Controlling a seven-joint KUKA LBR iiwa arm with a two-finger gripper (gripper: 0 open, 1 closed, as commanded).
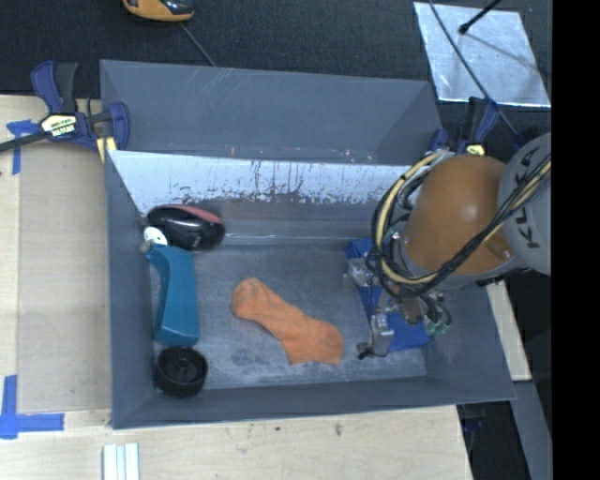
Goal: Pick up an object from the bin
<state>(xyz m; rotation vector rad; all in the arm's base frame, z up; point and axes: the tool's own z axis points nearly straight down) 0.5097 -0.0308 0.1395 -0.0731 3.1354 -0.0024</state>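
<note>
Shows the gripper point(373, 345), clench or release impossible to tell, low over what seems a blue flat piece point(411, 335) at the bin's point(272, 122) 4 o'clock, orange sock-like cloth point(286, 323) just at its 9 o'clock, stretched 10-to-4.

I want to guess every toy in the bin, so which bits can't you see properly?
Camera view:
Blue thing at the bin's right: mostly hidden under the gripper and arm, kind unclear.
Black-and-red rounded thing at the back left: too dark to name.
Yellow thing outside the bin: cut off by the top edge.
</note>
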